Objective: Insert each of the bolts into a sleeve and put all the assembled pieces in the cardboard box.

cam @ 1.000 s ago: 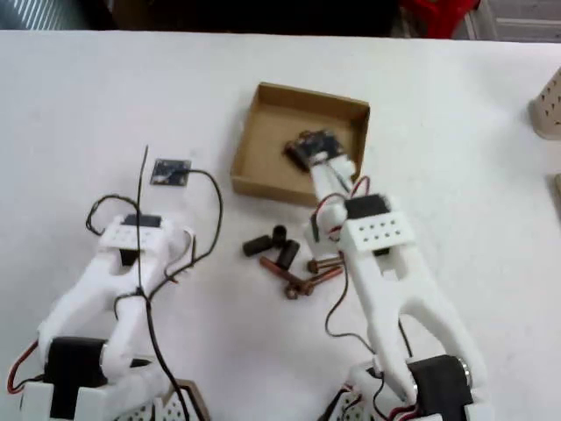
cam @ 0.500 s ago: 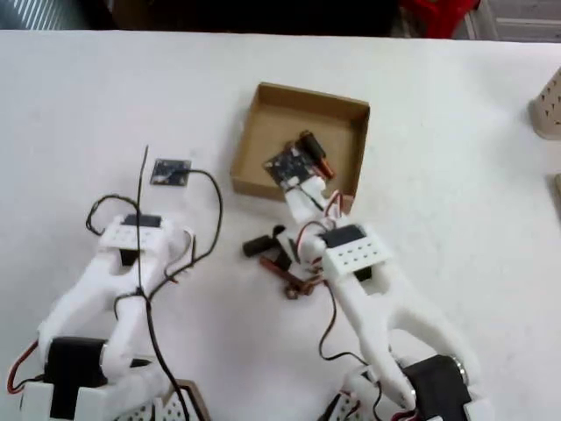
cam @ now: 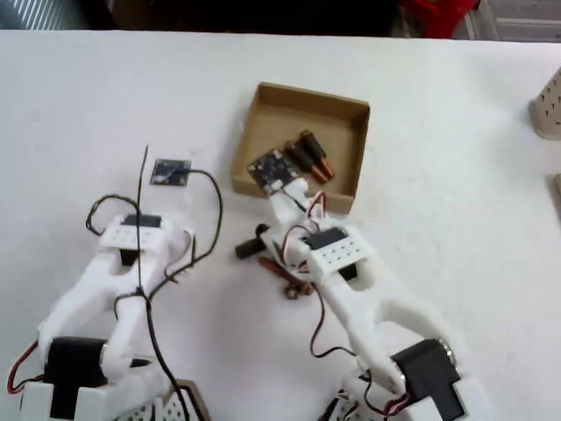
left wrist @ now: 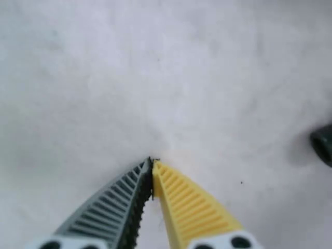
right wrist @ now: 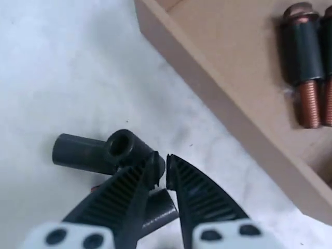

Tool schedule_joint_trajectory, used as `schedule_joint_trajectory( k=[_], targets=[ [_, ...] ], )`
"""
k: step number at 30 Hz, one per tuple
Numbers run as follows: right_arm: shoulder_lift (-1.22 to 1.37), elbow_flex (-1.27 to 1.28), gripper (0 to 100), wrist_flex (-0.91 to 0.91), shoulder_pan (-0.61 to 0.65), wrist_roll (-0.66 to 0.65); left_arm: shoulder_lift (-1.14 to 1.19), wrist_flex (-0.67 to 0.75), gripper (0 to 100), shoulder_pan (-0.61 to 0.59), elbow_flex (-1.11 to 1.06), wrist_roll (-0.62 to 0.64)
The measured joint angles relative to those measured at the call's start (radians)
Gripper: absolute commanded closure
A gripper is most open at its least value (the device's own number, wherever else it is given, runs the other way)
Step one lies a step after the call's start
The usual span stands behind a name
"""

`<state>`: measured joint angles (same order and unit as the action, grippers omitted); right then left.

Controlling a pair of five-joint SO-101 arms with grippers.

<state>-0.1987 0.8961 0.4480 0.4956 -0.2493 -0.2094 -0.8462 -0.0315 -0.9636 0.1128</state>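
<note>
The cardboard box [cam: 263, 140] lies at mid-table with two assembled bolt-and-sleeve pieces [cam: 309, 157] inside; both pieces show in the right wrist view. Black sleeves [cam: 250, 247] and copper bolts [cam: 294, 285] lie loose just in front of the box. My right gripper [right wrist: 162, 163] hovers over the sleeves [right wrist: 83, 150], its black fingers almost together with nothing between them, one finger against an upright sleeve [right wrist: 125, 145]. My left gripper [left wrist: 152, 165], grey and yellow, is shut over bare table, left of the pile. A dark sleeve end [left wrist: 324, 145] lies off to one side of it.
The box wall [right wrist: 218, 98] stands just beyond my right gripper. A black cable [cam: 210, 202] loops over the left arm [cam: 131, 254]. A beige object [cam: 548, 105] sits at the table's right edge. The white table is open at the far left and right.
My right arm has drawn back from over the box and swung left to the loose sleeves, uncovering the assembled pieces in the box. The left arm has not moved.
</note>
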Motion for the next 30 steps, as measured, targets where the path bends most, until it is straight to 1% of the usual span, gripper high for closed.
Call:
schedule_joint_trajectory(
  k=[4, 11, 13, 17, 20, 24, 30],
  targets=[
    [-0.006, -0.048, 98.2, 0.068, -0.011, 0.000, 0.000, 0.000, 97, 0.000, 0.000, 0.000],
    [-0.094, -0.052, 98.1, 0.149, -0.020, -0.006, 0.000, 0.000, 97, 0.000, 0.000, 0.000],
    [-0.100, -0.052, 98.1, 0.149, -0.017, -0.064, 0.000, 0.000, 97, 0.000, 0.000, 0.000],
    [-0.100, -0.052, 98.1, 0.149, 0.028, -0.245, 0.000, 0.000, 97, 0.000, 0.000, 0.000],
    [-0.100, -0.052, 97.3, 0.149, 0.064, -0.321, 0.000, 0.000, 97, 0.000, 0.000, 0.000],
    [-0.100, -0.052, 88.8, 0.149, 0.109, -0.341, 0.000, 0.000, 97, 0.000, 0.000, 0.000],
    [-0.100, -0.069, 88.2, 0.163, 0.124, -0.347, 0.000, 0.000, 97, 0.000, 0.000, 0.000]
  ],
)
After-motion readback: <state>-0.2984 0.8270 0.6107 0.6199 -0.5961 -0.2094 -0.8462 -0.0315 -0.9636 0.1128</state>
